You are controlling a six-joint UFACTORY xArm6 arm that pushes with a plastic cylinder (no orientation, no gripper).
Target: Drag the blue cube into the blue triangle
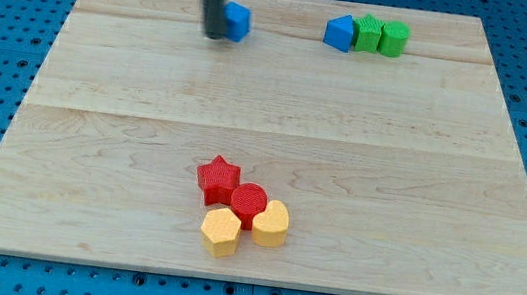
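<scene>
The blue cube [238,21] lies near the view's top, left of centre, on the wooden board [279,99]. My tip [214,34] stands right against the cube's left side, touching or nearly touching it. The blue triangle [338,32] lies further to the view's right at the same height, about a hundred pixels from the cube. The rod partly hides the cube's left edge.
A green star [368,32] touches the blue triangle's right side, and a green rounded block [394,38] sits next to it. Near the view's bottom centre cluster a red star [217,178], a red cylinder [249,203], a yellow hexagon [221,230] and a yellow rounded block [271,223].
</scene>
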